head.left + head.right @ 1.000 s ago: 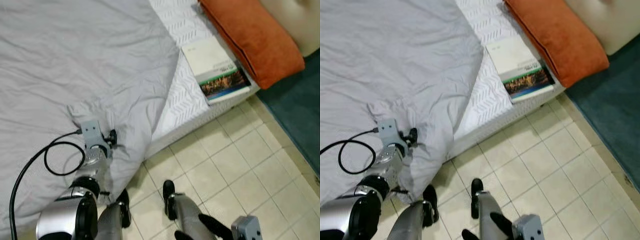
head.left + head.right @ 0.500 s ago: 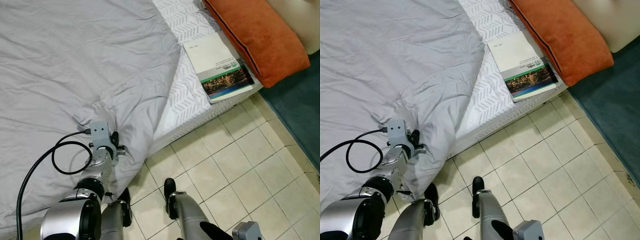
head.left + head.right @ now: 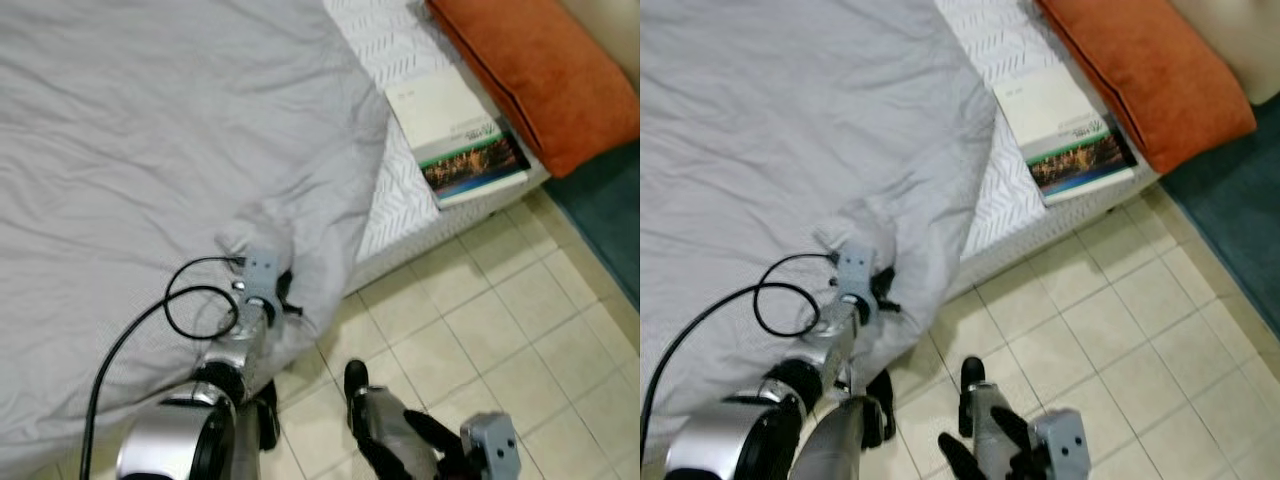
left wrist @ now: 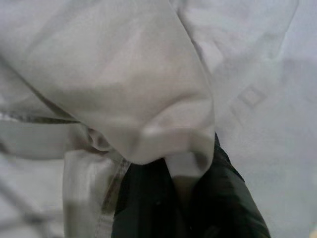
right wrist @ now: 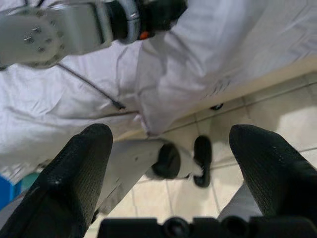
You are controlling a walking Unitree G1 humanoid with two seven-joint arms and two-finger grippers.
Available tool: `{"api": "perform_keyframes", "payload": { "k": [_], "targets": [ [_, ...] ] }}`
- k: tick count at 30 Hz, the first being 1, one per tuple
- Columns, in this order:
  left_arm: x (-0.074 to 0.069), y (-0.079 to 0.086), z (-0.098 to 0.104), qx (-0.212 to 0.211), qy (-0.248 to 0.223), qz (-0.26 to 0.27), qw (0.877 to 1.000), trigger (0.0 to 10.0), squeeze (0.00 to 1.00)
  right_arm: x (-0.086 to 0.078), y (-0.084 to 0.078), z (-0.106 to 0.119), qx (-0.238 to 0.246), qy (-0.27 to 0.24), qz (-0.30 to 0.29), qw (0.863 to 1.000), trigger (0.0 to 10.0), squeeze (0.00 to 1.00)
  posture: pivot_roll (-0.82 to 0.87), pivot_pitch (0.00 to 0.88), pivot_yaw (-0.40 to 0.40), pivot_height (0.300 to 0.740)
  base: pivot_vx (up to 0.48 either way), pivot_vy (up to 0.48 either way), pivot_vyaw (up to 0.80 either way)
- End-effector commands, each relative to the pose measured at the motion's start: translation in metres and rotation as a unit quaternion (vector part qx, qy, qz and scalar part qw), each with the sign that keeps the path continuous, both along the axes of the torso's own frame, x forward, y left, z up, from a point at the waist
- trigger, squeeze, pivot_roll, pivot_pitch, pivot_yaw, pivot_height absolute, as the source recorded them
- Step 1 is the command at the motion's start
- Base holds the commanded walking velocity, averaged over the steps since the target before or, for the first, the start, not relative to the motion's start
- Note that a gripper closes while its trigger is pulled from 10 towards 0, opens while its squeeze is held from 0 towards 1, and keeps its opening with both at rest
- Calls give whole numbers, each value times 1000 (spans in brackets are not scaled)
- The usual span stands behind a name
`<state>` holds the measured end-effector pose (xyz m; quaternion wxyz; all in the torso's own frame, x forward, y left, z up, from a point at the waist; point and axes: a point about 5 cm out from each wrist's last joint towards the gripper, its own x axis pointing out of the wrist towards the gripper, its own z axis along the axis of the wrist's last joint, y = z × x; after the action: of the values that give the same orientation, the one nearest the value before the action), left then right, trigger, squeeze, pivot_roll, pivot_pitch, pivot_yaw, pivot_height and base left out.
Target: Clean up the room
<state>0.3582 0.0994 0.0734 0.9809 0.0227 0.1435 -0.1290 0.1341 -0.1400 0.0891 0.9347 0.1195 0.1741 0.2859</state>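
Observation:
A grey duvet (image 3: 150, 150) covers most of the bed, and its near corner hangs over the bed's edge. My left gripper (image 3: 286, 302) is at that corner, shut on a fold of the duvet (image 4: 148, 99). In the left wrist view the cloth is pinched between the black fingers (image 4: 223, 198). My right gripper (image 5: 173, 163) hangs low over the tiled floor (image 3: 500, 310) with its fingers (image 5: 74, 178) wide open and nothing between them. A book (image 3: 460, 135) lies on the bare white mattress (image 3: 395, 210), beside an orange pillow (image 3: 540, 70).
A black cable (image 3: 190, 300) loops from my left wrist over the duvet. A teal rug (image 3: 605, 215) lies on the floor to the right of the bed. My feet (image 3: 355, 385) stand on the tiles close to the bed's edge.
My left gripper has moved right along the bed's edge, taking the duvet corner with it. The right gripper is still in view at the bottom. The camera has shifted slightly.

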Motion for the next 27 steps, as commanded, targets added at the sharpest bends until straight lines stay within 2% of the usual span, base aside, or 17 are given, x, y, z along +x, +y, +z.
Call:
{"api": "perform_keyframes", "payload": {
  "k": [1,3,6,11,17,20,22,23,24,27],
  "targets": [
    [-9,-5,-13,28,21,-18,999,10000,0,1,-5,-8,-7,13,-18,1000,10000,0,-344,396,31,740,0,0,0],
    [-6,-9,-8,20,10,-22,1000,10000,0,14,-10,-8,-11,-5,-31,999,10000,0,-339,350,54,740,0,-231,0],
    [-4,-12,-5,16,9,-29,999,10000,0,19,-14,-10,-15,-12,-41,999,10000,0,-334,321,63,740,0,-469,0],
    [-1,-19,1,20,0,-35,999,10000,0,25,-17,-14,-22,-19,-46,999,10000,0,-333,290,80,740,0,-472,0],
    [-3,-41,6,29,-5,-79,996,10000,0,30,-15,-16,-22,-28,-52,998,10000,0,-343,284,100,740,0,-472,0],
    [-4,-46,6,32,-5,-90,995,10000,0,30,-14,-17,-22,-30,-52,998,10000,0,-347,284,104,740,0,-467,0],
    [-9,-58,3,39,-1,-117,992,10000,0,30,-14,-18,-22,-31,-52,998,10000,0,-354,280,106,740,129,-201,0],
    [-15,-70,-1,60,1,-152,987,10000,0,30,-14,-18,-24,-32,-50,998,10000,0,-357,279,105,740,0,0,0],
    [-15,-70,-1,60,1,-152,987,10000,0,30,-14,-18,-24,-32,-50,998,10000,0,-357,279,105,740,0,0,0],
    [-27,-87,-9,76,16,-201,977,10000,0,29,-15,-18,-27,-33,-48,998,10000,0,-357,279,105,740,0,0,0]
  ]
}}
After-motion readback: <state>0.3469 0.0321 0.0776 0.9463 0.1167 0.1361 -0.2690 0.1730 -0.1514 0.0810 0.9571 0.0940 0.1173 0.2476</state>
